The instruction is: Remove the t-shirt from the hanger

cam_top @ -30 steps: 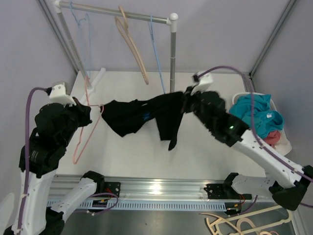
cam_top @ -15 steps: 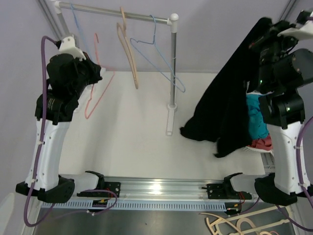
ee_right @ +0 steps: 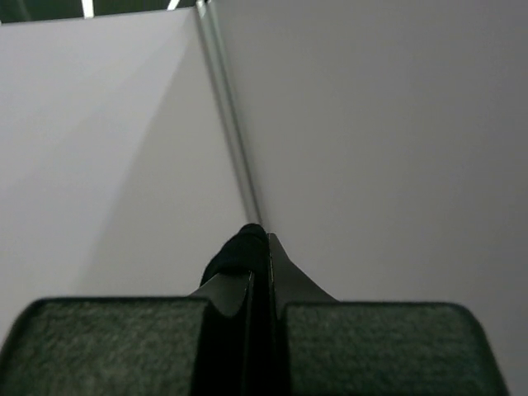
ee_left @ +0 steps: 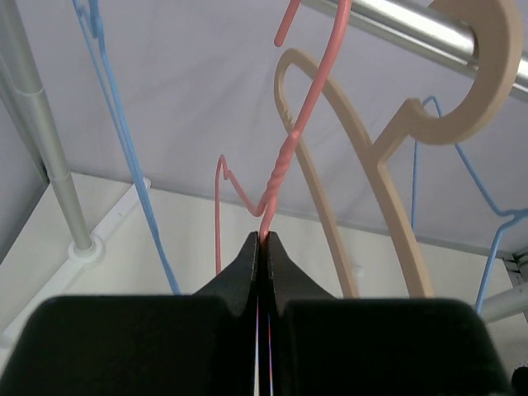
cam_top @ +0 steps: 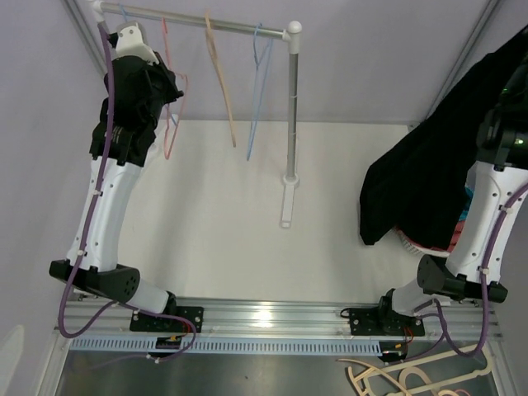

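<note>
The black t-shirt (cam_top: 429,165) is off the hanger and hangs in a long drape at the far right, its top at the picture's right edge. My right gripper (ee_right: 266,239) is shut on a bunched fold of the t-shirt (ee_right: 239,247), held high against the wall. The bare pink wire hanger (cam_top: 169,124) hangs at the upper left. My left gripper (ee_left: 263,239) is shut on the hanger's twisted neck (ee_left: 285,157), just below the steel rail (ee_left: 404,25). Its hook reaches up across the rail.
On the rail (cam_top: 206,21) hang a wooden hanger (cam_top: 221,82) and a blue wire hanger (cam_top: 257,82), with another blue one at the far left (cam_top: 124,12). The rail's post (cam_top: 291,107) stands mid-table. A basket of clothes (cam_top: 408,242) sits behind the t-shirt. Spare hangers (cam_top: 412,379) lie near the bottom.
The left arm has lifted the pink hanger up to the rail. The right arm has swung the t-shirt off to the right and raised it high over the basket.
</note>
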